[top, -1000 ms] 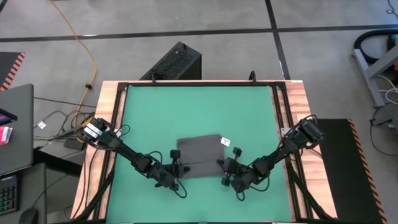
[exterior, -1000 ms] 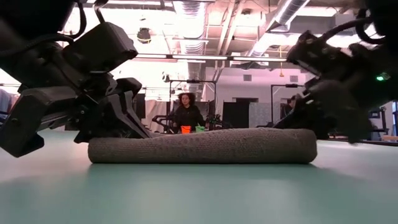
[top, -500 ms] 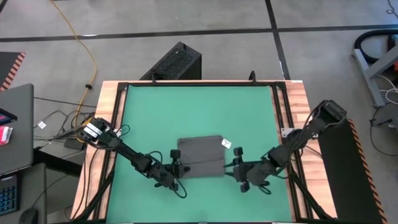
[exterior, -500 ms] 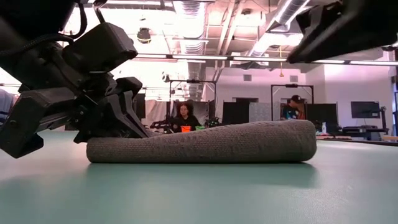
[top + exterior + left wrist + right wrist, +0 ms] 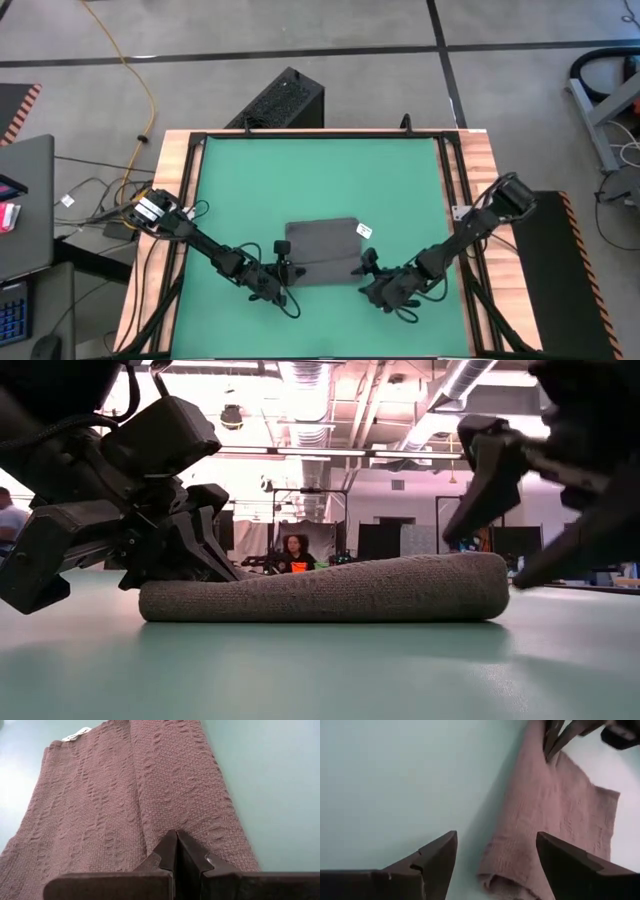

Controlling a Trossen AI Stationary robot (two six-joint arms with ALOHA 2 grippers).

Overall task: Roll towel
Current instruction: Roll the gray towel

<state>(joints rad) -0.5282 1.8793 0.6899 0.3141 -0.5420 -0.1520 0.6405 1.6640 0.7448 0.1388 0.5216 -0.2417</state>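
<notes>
The dark grey towel [image 5: 320, 250] lies on the green table [image 5: 320, 180]. Its near part is rolled into a long roll [image 5: 325, 590], its far part lies flat, and a small white tag [image 5: 364, 231] sits at the far right corner. My left gripper [image 5: 286, 268] is shut at the roll's left end. My right gripper [image 5: 368, 275] hangs open just off the roll's right end [image 5: 505, 872], a little above the table, touching nothing. In the low view its spread fingers [image 5: 480, 470] show beside that end. My left gripper rests its shut fingertips [image 5: 176, 836] on the towel's rolled part [image 5: 185, 810] near its left end, close to where the roll meets the flat layer. The fingers slant down from the table's near left. No cloth shows between them. The roll lies on the table.
The green surface is bare on the table's far half and along both sides. Black rails [image 5: 470, 200] frame it. A black box [image 5: 285, 98] stands on the floor beyond the far edge. People [image 5: 297, 550] show in the room behind.
My right gripper has opened and let go of the roll's right end, risen clear of it and turned about its own axis. The roll's right end now stands a little thicker and higher than before; its left end has stayed put.
</notes>
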